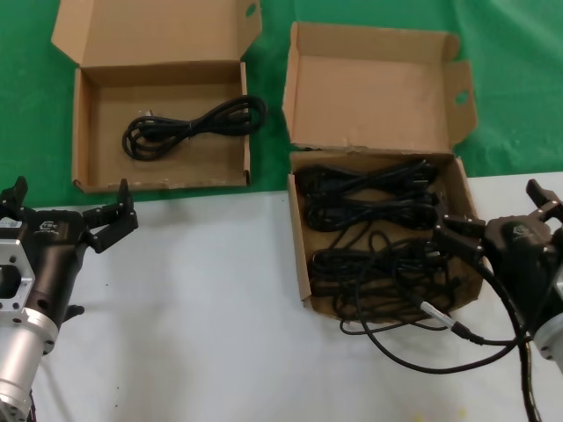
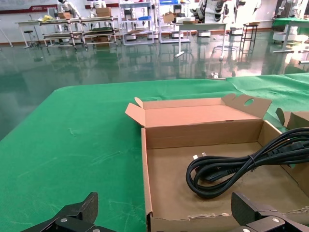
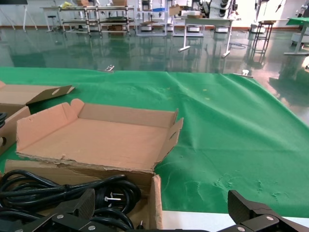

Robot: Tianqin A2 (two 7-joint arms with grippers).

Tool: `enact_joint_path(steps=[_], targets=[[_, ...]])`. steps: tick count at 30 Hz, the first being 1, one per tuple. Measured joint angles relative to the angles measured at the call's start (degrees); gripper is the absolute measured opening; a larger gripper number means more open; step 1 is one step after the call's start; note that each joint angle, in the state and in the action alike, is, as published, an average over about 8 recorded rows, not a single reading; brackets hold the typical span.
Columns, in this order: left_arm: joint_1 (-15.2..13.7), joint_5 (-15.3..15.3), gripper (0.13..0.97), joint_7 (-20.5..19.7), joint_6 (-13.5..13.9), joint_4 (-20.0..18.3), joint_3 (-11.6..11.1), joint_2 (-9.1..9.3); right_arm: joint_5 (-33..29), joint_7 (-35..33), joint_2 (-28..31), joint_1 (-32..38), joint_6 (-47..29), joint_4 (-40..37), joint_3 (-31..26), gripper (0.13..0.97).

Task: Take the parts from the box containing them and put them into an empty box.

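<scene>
The box containing the parts point(image 1: 302, 255) stands right of centre, its flapped lid point(image 1: 374, 88) open behind it, with several black cord bundles point(image 1: 378, 211) inside. My right gripper point(image 1: 488, 211) is open at that box's right wall; in the right wrist view the gripper point(image 3: 161, 215) straddles the wall point(image 3: 155, 203), with cords point(image 3: 58, 186) beside one finger. The other box point(image 1: 84, 132) at far left holds one coiled cord point(image 1: 189, 123). My left gripper point(image 1: 70, 198) is open and holds nothing, just short of that box's near wall. From its wrist, the left gripper point(image 2: 161, 217) faces the cord point(image 2: 231, 169).
My own black cable with a silver tip point(image 1: 440, 314) loops over the white table point(image 1: 220, 316) in front of the right box. Green cloth point(image 1: 510, 88) covers the far half. The left box's flat lid point(image 1: 149, 31) lies open behind it.
</scene>
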Motion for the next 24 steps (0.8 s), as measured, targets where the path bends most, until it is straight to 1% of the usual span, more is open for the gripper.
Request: enact_joint_path(steps=[24], targets=[[0.00, 0.00, 0.966, 0.00, 0.00, 0.00, 0.00, 0.00, 0.00, 0.00, 0.00, 0.00, 0.00, 0.00, 0.00, 0.966]])
